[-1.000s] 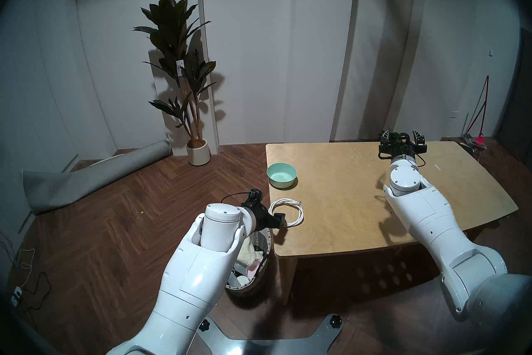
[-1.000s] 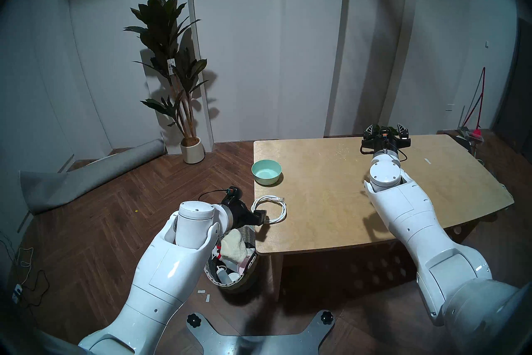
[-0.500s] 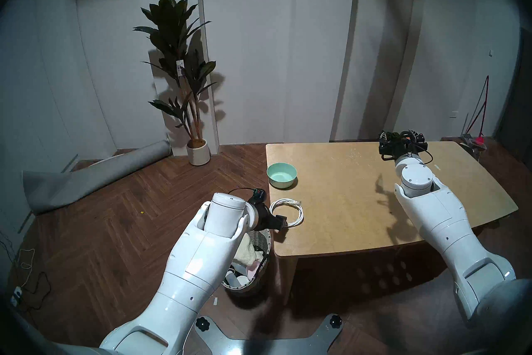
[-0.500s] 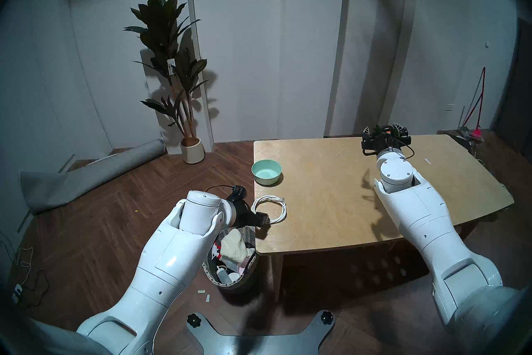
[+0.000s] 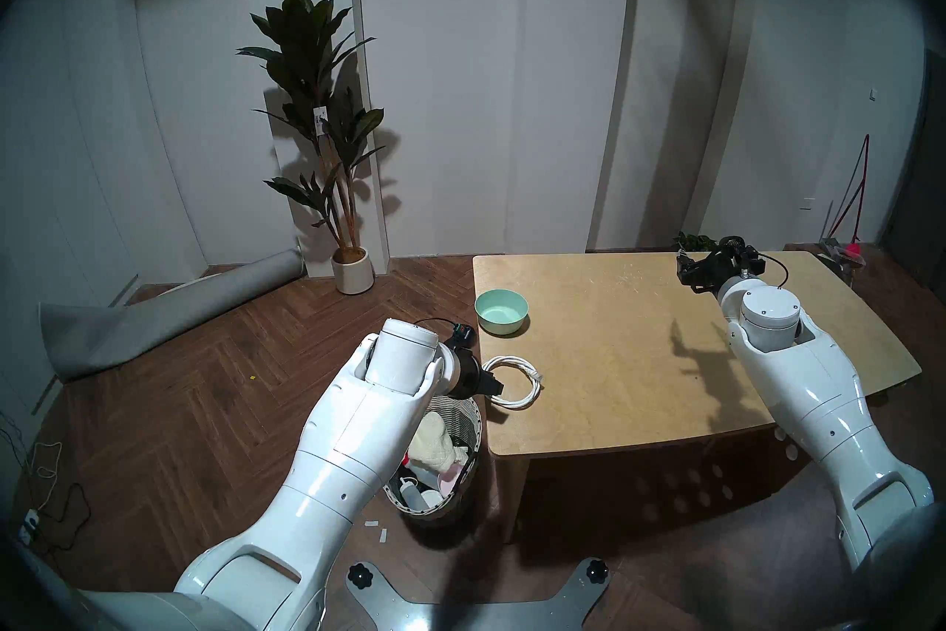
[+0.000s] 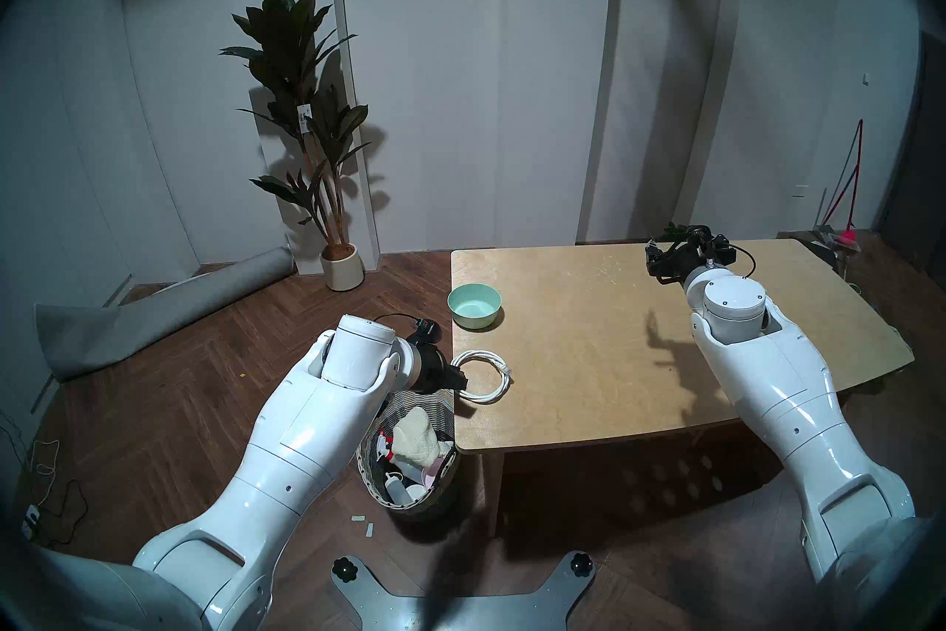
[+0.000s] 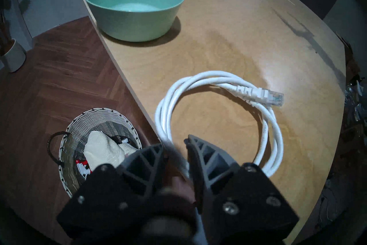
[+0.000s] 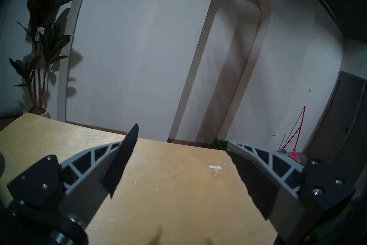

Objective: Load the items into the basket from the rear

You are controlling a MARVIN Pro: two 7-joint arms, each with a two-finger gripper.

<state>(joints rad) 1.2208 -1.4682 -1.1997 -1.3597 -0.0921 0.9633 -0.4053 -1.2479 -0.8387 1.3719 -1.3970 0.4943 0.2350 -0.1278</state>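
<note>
A coil of white cable (image 5: 536, 388) with a plug end lies at the table's near left edge; it also shows in the left wrist view (image 7: 208, 75). My left gripper (image 5: 494, 386) (image 7: 175, 146) is closing on the near left part of the coil. The mint-green bowl (image 5: 500, 310) (image 7: 135, 6) stands behind it near the left edge. The wicker basket (image 5: 476, 430) (image 7: 103, 109) stands on the floor below my left wrist, with the cream waffle-knit cloth (image 5: 435, 443) (image 7: 101, 147) and other things in it. My right gripper (image 5: 716, 256) (image 8: 182, 133) is open and empty above the table's far right.
The wooden table (image 5: 614, 358) has a bare middle. A potted plant in a white pot (image 5: 353, 274) and a rolled grey mat (image 5: 169, 317) are on the floor at the back left. Loose cables lie at the far left of the floor (image 5: 46, 502).
My left gripper has begun to close on the cable; the coil turned, its plug end now at the right. My right arm moved right and its wrist turned.
</note>
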